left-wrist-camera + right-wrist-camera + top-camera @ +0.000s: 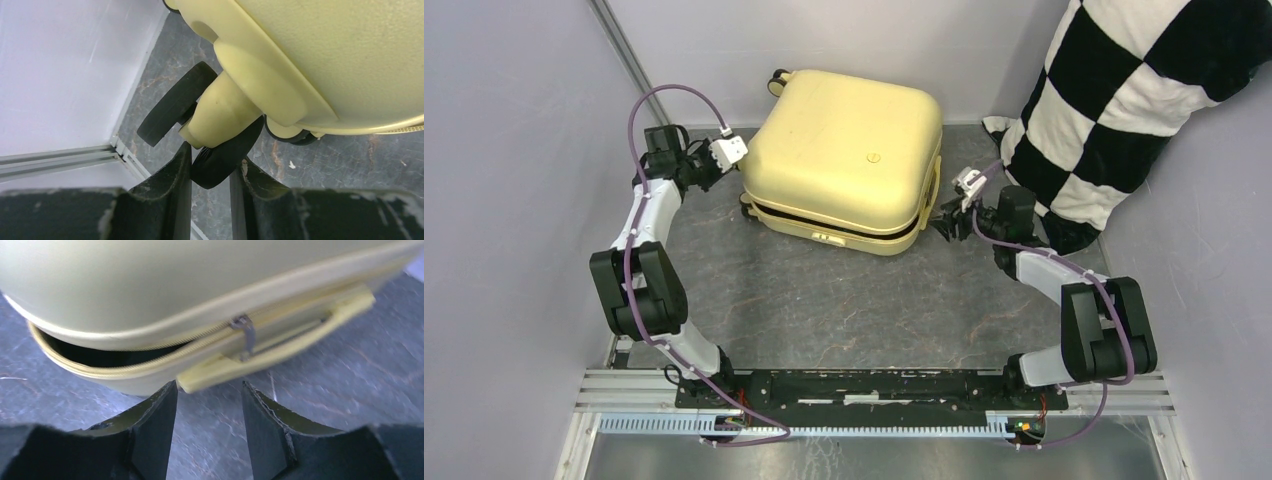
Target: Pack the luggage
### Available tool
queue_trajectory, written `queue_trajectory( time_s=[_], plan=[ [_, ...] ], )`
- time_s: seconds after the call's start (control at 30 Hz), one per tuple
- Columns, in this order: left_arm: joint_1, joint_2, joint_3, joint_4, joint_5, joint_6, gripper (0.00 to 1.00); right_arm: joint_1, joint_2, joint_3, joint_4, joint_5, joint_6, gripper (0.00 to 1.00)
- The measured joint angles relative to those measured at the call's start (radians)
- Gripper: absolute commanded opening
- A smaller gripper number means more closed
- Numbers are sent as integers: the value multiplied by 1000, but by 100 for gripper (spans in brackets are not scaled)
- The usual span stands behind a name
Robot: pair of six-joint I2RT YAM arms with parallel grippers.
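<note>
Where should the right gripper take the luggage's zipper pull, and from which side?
Pinch the hanging tab of the zipper pull, low on it, coming in level from the luggage side that carries the handle. The tab dangles flat across that handle, just ahead of the open right gripper, though off-centre to it, so probably centre first.

black-and-white checkered pillow [1124, 110], propped in the far right corner. grey marbled tabletop [824, 300]. pale enclosure wall [504, 150]. aluminium rail [624, 385], near edge.
</note>
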Motion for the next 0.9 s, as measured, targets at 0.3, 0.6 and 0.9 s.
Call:
queue_trajectory(
  time_s=[0.3,0.6,0.9],
  plan=[
    [5,-3,-53,24,2,-15,2,-97,75,-5,77,-37,49,57],
    [16,-13,-59,30,22,-24,2,-96,228,87,172,-197,106,54],
    [17,-13,-59,21,29,-24,2,-101,311,188,194,-251,118,47]
  ],
)
